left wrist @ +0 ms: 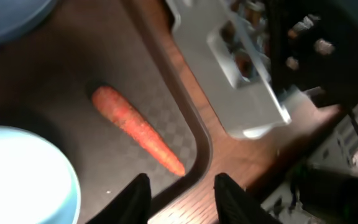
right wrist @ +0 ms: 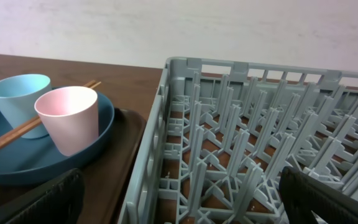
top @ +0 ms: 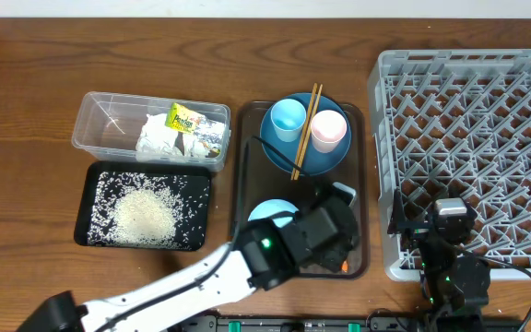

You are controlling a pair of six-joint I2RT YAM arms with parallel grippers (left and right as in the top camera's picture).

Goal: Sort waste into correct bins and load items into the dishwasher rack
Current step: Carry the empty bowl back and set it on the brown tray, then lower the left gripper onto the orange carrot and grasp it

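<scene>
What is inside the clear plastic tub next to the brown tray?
The clear tub holds a crumpled white napkin and a yellow-green snack packet. Anything lying beneath those two is covered and cannot be seen.

Dark brown wood-grain table fills the view; beyond the table's far edge, a plain pale wall, evenly lit.
</scene>
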